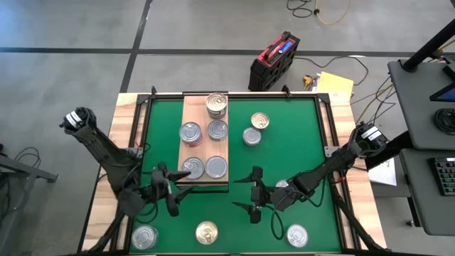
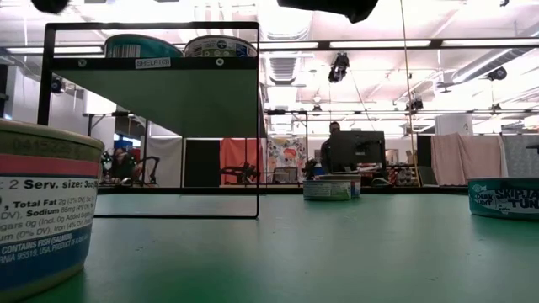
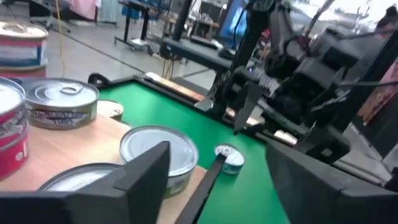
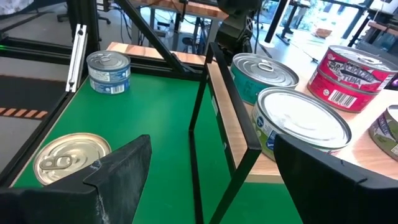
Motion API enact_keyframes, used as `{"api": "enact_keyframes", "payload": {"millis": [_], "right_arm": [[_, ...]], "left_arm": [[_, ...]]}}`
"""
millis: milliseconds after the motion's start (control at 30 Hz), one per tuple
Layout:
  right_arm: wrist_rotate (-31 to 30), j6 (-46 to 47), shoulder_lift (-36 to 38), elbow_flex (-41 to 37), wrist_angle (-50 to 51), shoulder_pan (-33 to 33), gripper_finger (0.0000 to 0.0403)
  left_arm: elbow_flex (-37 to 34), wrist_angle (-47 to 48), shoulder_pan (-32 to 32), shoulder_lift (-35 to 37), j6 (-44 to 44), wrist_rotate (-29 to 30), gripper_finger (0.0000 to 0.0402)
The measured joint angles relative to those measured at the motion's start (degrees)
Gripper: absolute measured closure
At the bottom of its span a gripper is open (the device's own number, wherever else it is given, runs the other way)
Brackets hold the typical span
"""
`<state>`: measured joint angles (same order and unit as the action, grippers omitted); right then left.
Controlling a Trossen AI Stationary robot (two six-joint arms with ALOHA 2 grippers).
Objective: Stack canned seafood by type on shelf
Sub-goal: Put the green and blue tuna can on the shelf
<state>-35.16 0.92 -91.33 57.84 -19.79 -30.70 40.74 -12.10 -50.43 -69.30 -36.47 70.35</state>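
In the low view a large tin (image 2: 42, 210) is cut by the left and bottom edges, its label only partly readable; another tin (image 2: 505, 198) runs off the right edge. The left wrist view is blurred, and the left claw (image 3: 211, 180) runs off the bottom edge

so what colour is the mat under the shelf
Green. The mat shows best in the high view, spread under the wooden shelf.

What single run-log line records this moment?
left gripper: open, at shelf near edge | right gripper: open, empty, over mat | cans on shelf: at least seven | loose cans remain
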Motion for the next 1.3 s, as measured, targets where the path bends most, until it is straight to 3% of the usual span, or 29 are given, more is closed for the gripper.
{"api": "enact_keyframes", "payload": {"millis": [167,367,467,600,667,900,1300], "right_arm": [[-0.02,-0.10,0.02,0.00,0.01,0.00,0.0074],[-0.02,-0.09,0.04,0.00,0.10,0.00,0.0074],[-0.04,-0.08,0.04,0.00,0.25,0.00,0.0074],[-0.96,-0.08,0.04,0.00,0.50,0.00,0.0074],[-1.05,-0.06,0.04,0.00,0.65,0.09,0.0074],[-1.05,0.28,0.04,0.00,1.14,0.78,0.0074],[-1.03,0.59,0.04,0.00,2.22,1.40,0.0074]], "left_arm": [[-0.40,2.42,3.87,0.02,-0.04,-5.16,0.0257],[2.82,13.30,5.56,0.04,-0.11,-6.60,0.0388],[6.60,24.41,5.53,0.04,-1.42,-6.63,0.0391],[11.68,42.58,6.20,-0.17,-10.49,-7.56,0.0400],[12.72,47.17,6.79,-0.68,-13.15,-9.80,0.0401],[12.78,47.88,10.03,-2.09,-13.59,-15.99,0.0401],[12.73,50.74,11.54,-2.23,-13.77,-18.26,0.0402]]}}
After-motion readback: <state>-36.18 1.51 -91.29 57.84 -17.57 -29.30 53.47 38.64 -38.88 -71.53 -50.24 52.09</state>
